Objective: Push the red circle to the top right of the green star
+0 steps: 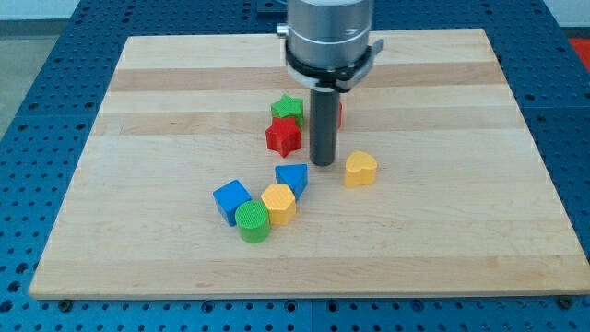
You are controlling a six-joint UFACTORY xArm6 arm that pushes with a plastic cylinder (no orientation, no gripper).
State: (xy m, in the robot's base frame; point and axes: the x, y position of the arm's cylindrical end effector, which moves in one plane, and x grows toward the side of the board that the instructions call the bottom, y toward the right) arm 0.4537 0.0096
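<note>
You are looking at a pale wooden board [442,231] that fills most of the view and lies on a blue perforated table [28,55]. From the far edge the arm [329,37] comes down as a grey cylinder with a black collar, ending in a dark rod. There is no gripper here, so nothing is clenched or released; my tip [323,164] simply rests on the board near its centre.

The blocks are all small and similar in size. Just left of the rod, the red star [283,136] sits touching the near side of the green star [288,108]. The red circle [338,112] is almost wholly hidden behind the rod: you see only a red sliver at the rod's right edge, level with the green star and to its right. Whether the rod touches it you cannot tell.

Right of my tip, close by but apart, lies the yellow heart [360,170]. Near-left of my tip sits a blue block [292,178], its shape hard to make out. Touching its near-left side is a yellow hexagon [278,203], and against that, nearer still, a green cylinder [252,221]. A blue cube [231,199] sits on the far-left side of the green cylinder, touching it.

My tip stands between the red star and the yellow heart, nearer you than the red circle.
</note>
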